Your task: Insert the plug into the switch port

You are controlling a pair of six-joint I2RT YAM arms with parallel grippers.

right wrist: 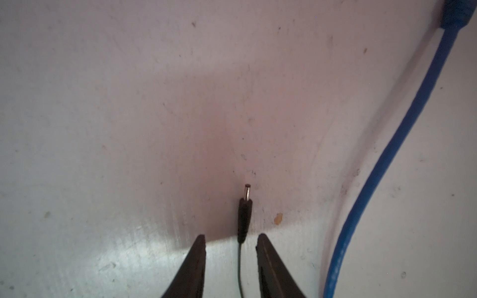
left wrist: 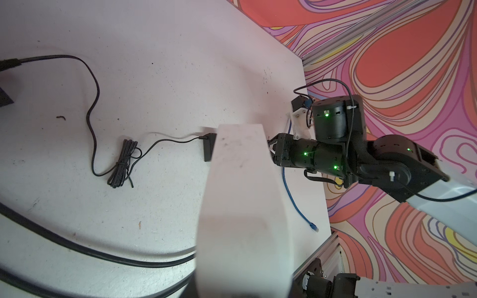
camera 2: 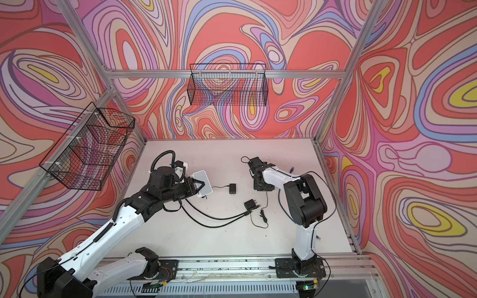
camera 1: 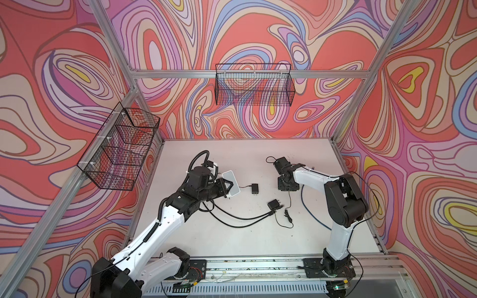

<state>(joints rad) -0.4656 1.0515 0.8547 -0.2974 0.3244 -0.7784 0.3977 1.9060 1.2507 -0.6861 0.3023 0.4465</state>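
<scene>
Here we see the left arm [camera 1: 167, 222] stretched forward from its base toward the middle of the table [camera 1: 232, 237], its forearm roughly level and its wrist turned toward the other arm. The left gripper [camera 1: 230, 189] is clamped on the switch [camera 1: 232, 180], a white flat box with rounded corners that it holds above the tabletop, tilted, in both top views [camera 2: 204, 181]. From the left wrist view the switch [left wrist: 242, 206] fills the centre as a broad pale slab, and we cannot make out its port from any view. The right arm [camera 1: 309, 178] rises from its base, bends at the elbow and reaches back and inward, with its wrist folded so that the right gripper [camera 1: 286, 186] points straight down at the table. In the right wrist view this gripper [right wrist: 231, 238] stands spread, its two dark fingers [right wrist: 197, 260] apart. The plug [right wrist: 244, 219], a small black barrel with a metal tip, lies flat on the table just ahead of the fingertips. Its thin cord [right wrist: 239, 268] runs back between the fingers, with a gap on each side, so nothing is pinched. A blue cable [right wrist: 387, 154] curves along the table well to one side of the plug.
</scene>
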